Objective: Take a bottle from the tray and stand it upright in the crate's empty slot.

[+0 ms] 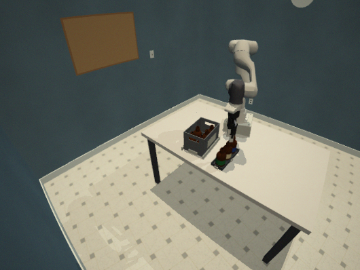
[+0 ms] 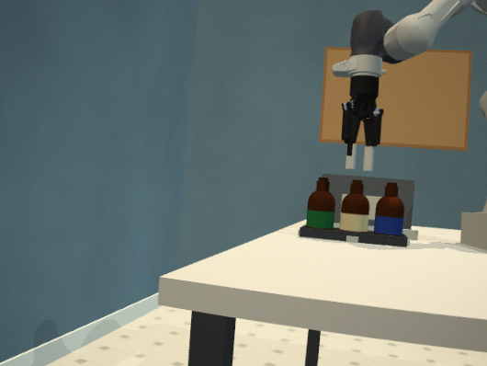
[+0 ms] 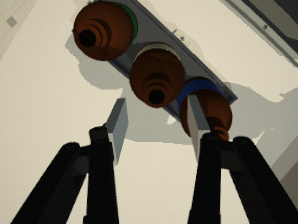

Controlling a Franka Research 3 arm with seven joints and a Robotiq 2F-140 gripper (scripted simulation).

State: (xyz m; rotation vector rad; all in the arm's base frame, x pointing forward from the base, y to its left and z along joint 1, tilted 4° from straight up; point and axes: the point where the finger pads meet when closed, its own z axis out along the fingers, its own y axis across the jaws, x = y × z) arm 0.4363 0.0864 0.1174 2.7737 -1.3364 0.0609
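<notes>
Three brown bottles stand upright in a row on the dark tray: one with a green label, one with a cream label and one with a blue label. My gripper hangs a short way above the cream-labelled bottle, fingers pointing down, partly open with nothing between them. The grey crate stands just beside the tray and holds several brown bottles.
Tray and crate stand near the table's front edge. The robot's base block stands close behind them. A brown board hangs on the wall behind.
</notes>
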